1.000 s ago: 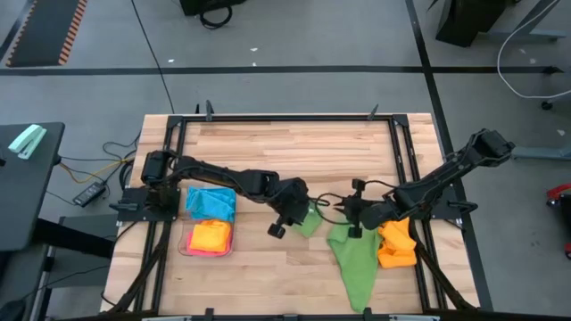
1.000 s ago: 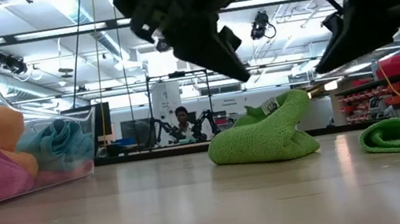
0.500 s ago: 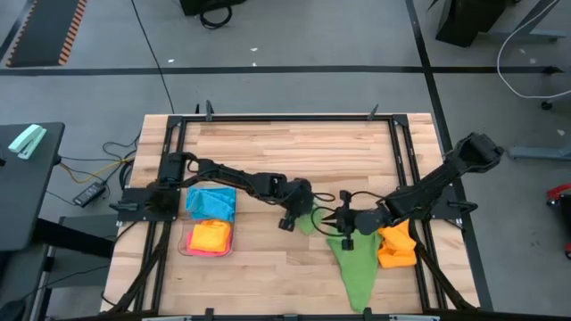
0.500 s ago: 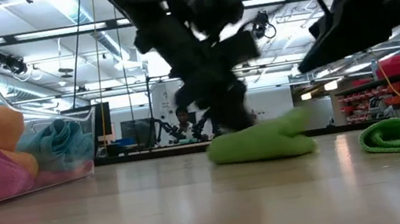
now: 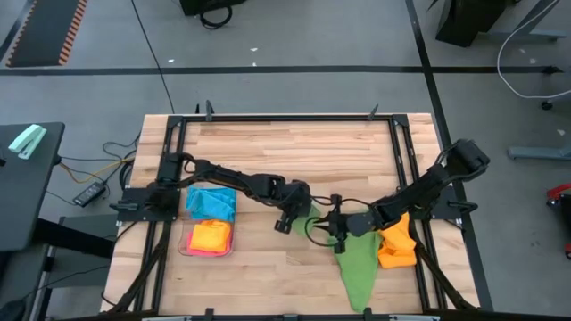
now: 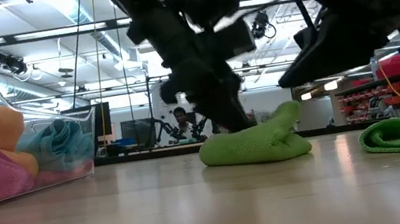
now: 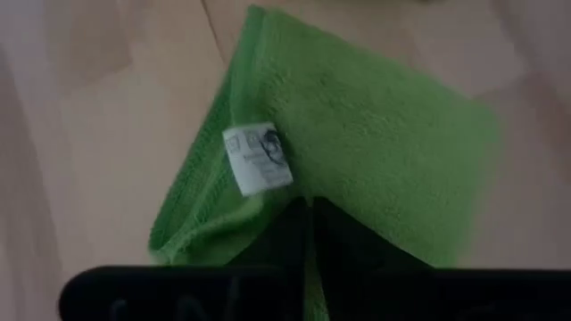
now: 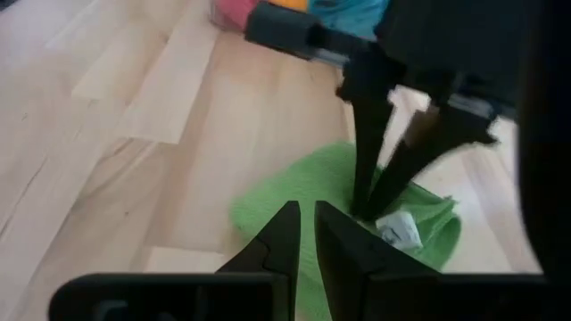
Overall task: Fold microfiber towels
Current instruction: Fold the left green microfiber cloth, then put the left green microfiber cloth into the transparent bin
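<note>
A small green microfiber towel lies bunched on the wooden table near its middle, a white label showing on its folded edge. My left gripper reaches it from the table's left and is shut but empty, its fingertips touching it. My right gripper hangs just above and to the right of the same towel, its fingers close together with nothing between them. A larger green towel lies spread toward the near edge. Orange towels are piled at the right. My left gripper presses on the small green towel's folded edge right beside the white label with its two closed fingertips. The fingers slant down onto it from the table's left. The towel rests on the table and is not lifted.
A clear plastic tray at the left holds blue, orange and pink towels. The two arms' grippers stand close together over the small green towel. Bare wood lies along the far half of the table.
My left gripper has come down onto the small green towel, pressing its raised corner lower and nudging it a little toward the table's left. My right gripper has moved toward the table's left and near edge, sinking toward the same towel and tipping further down.
</note>
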Controlling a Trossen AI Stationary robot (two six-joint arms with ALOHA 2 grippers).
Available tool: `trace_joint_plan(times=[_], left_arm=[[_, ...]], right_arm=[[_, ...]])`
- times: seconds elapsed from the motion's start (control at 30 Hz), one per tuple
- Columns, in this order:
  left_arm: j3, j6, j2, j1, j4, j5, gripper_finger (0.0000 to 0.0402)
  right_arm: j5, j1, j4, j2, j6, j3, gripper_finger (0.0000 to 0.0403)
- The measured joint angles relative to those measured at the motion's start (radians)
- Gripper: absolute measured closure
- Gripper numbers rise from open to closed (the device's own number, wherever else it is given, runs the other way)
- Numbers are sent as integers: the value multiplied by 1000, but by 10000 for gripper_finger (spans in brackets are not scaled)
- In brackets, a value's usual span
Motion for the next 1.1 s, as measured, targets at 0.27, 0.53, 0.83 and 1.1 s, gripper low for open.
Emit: trace_joint_plan(times=[0.27, 0.53, 0.83, 1.1], left_arm=[[1, 44, -65, -35, -16, -3, 361], [1, 33, -73, -102, -66, -53, 307], [0, -38, -73, -89, -110, -186, 249], [0, -147, -79, -91, -195, -186, 261]], right_arm=[[0, 12, -143, -147, 21, 2, 357], [0, 9, -143, -111, -5, 1, 342], [6, 10, -273, -9, -116, 101, 224], [29, 36, -330, 75, -389, 153, 131]])
